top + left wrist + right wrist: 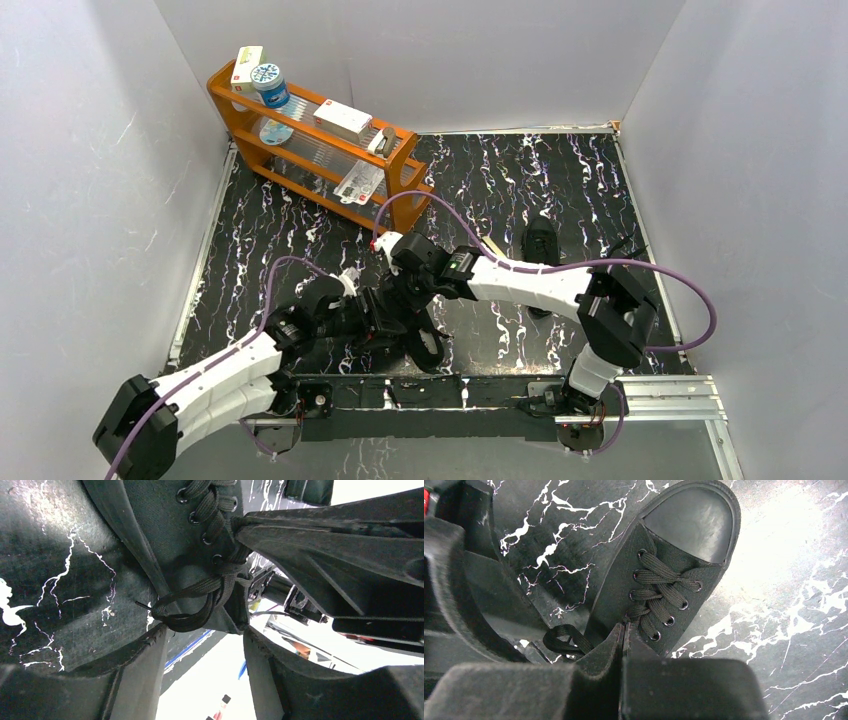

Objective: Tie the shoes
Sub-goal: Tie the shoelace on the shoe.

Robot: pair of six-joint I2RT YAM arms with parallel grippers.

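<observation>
One black shoe [430,350] lies near the table's front edge under both grippers; its toe cap [696,517] points away in the right wrist view. My right gripper [625,628] is shut, its tips pinched on the black lace at the top eyelets [220,555]. A loose lace loop [187,617] hangs off the shoe's side, also seen as the loop [564,640]. My left gripper [205,637] is open, its fingers [142,652] just below that loop, with nothing held. The second shoe [541,245] sits apart at the back right.
An orange rack [400,175] with boxes and a bottle stands at the back left. White walls close three sides. A metal rail [660,395] runs along the front edge by the arm bases.
</observation>
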